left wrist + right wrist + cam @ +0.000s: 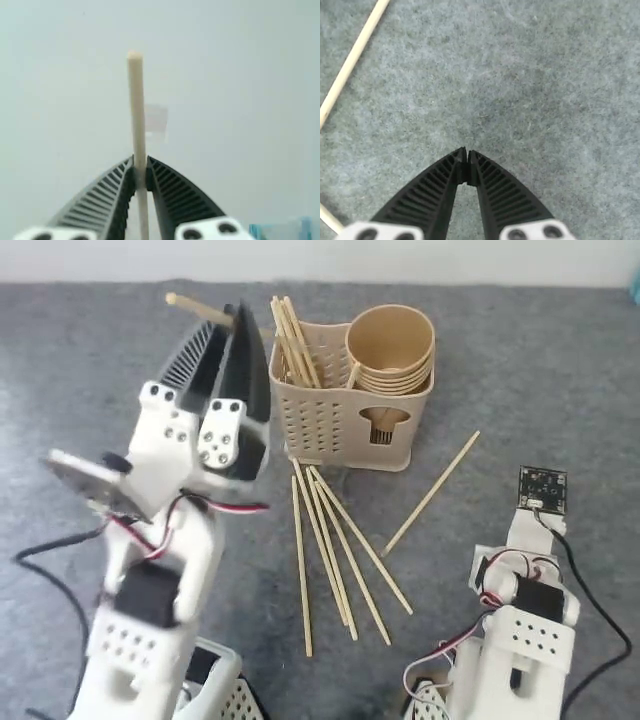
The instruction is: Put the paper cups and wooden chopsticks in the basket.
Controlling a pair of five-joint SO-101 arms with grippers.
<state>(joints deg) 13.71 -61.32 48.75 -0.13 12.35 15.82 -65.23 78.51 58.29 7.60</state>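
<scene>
My left gripper [235, 325] is raised beside the beige basket [345, 425], to its left, and is shut on a wooden chopstick [200, 309] that sticks out past its tips. In the left wrist view that chopstick [136, 110] stands straight up between the closed fingers [120, 192]. Stacked paper cups [392, 345] and several chopsticks [291, 340] stand in the basket. Several loose chopsticks [330, 545] lie fanned on the grey mat in front of it, and one more [432, 492] lies to the right. My right gripper [466, 165] is shut and empty, low over the mat, near a chopstick [350, 65].
The grey felt mat [560, 380] covers the table. The right arm's body [525, 620] sits at the front right, the left arm's base [150, 640] at the front left. A second chopstick end [327, 217] shows at the right wrist view's edge.
</scene>
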